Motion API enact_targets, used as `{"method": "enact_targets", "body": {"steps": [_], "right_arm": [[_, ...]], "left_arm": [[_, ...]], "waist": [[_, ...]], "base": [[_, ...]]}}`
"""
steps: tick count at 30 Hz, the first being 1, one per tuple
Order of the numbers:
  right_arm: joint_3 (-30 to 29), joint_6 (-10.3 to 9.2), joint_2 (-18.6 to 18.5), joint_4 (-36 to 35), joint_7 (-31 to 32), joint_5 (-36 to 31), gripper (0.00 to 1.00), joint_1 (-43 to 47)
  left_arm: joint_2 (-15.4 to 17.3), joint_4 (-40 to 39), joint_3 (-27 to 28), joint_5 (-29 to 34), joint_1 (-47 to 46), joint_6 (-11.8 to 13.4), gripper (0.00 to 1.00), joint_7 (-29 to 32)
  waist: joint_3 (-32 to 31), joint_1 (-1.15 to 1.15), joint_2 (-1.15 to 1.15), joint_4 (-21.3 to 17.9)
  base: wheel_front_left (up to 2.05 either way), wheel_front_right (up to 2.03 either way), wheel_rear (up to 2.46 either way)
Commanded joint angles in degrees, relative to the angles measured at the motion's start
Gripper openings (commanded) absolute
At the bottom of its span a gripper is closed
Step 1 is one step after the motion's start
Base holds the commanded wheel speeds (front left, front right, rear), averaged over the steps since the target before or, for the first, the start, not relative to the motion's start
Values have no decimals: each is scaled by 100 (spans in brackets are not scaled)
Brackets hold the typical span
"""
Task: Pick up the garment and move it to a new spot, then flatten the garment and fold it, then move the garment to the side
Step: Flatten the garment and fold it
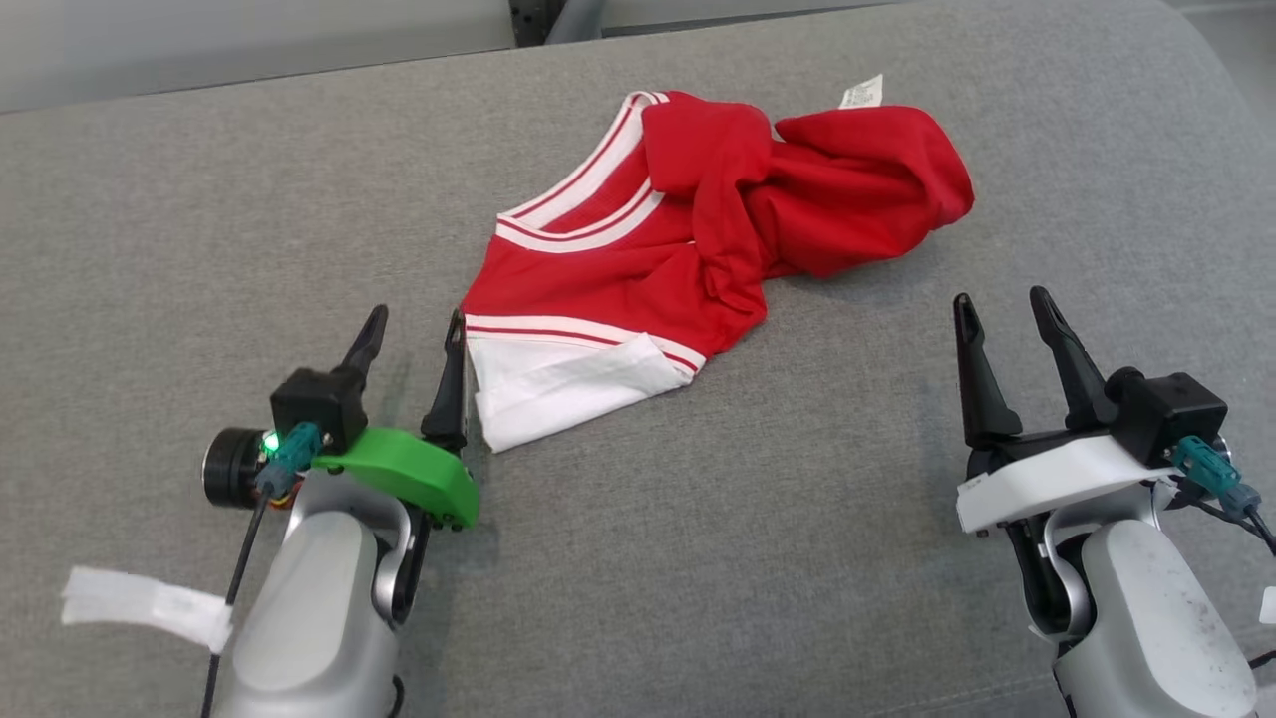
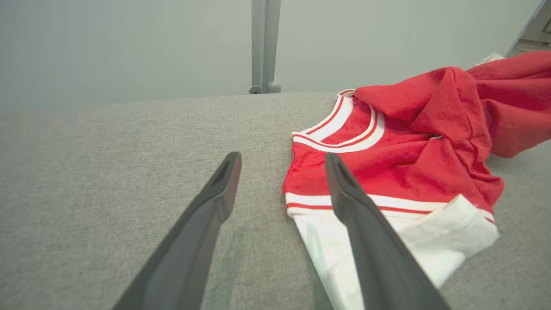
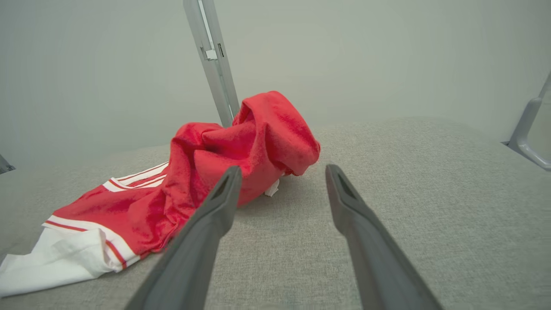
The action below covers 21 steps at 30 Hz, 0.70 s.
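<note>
Plainly, the left gripper (image 1: 417, 319) is seen with its fingers spread wide and nothing held; one finger is placed right at the white edge of the garment (image 1: 698, 249). The right gripper (image 1: 1002, 299) is likewise spread apart and empty, set near the garment's bunched red end but apart from it. The garment is seen crumpled on the grey cushion (image 1: 748, 558).
</note>
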Motion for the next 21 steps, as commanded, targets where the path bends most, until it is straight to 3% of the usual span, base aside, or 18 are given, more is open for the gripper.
{"method": "enact_targets", "body": {"steps": [1,8,19,20,21], "right_arm": [[20,-4,16,-34,-15,45,100,-76],[85,-4,76,-23,-16,39,100,-192],[125,-3,168,58,-15,38,100,-273],[113,-3,176,62,-15,33,100,-274],[102,-3,185,63,-15,27,100,-275]], "left_arm": [[23,155,16,74,-230,-43,100,-4],[148,1755,-86,64,-1551,-188,100,7],[310,3178,-347,78,-2744,-259,100,146],[308,3265,-376,57,-2800,-267,47,149],[309,3331,-403,42,-2834,-272,0,142]], "waist": [[432,0,44,-436],[714,0,44,-780],[930,0,44,-1020],[940,0,44,-1021],[947,0,44,-1015]], "base": [[0,0,0],[0,0,0],[0,0,0],[0,0,0],[0,0,0]]}}
